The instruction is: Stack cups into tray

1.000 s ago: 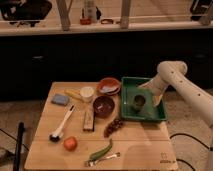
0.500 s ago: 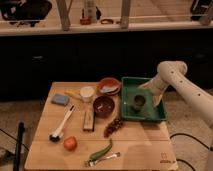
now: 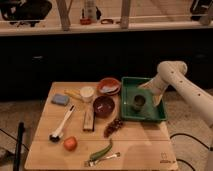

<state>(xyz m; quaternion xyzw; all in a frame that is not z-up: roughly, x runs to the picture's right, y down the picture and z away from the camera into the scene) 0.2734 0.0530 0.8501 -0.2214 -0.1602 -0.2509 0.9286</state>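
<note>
The green tray (image 3: pixel 131 116) lies at the right of the wooden table. A dark olive-green cup (image 3: pixel 138 101) stands upright inside it, near the middle. The cream-white cup (image 3: pixel 87 93) stands on the tabletop left of the orange bowl, outside the tray. My gripper (image 3: pixel 148 91) hangs over the tray's far right part, just above and right of the olive cup, at the end of the white arm (image 3: pixel 176 82) coming in from the right.
An orange bowl (image 3: pixel 109 86) and a dark red-brown bowl (image 3: pixel 104 105) sit left of the tray. Grapes (image 3: pixel 114 126), a wooden block (image 3: pixel 88 120), a brush (image 3: pixel 61 126), a blue sponge (image 3: pixel 60 99), a tomato (image 3: pixel 70 143) and a green pepper (image 3: pixel 101 150) lie on the table.
</note>
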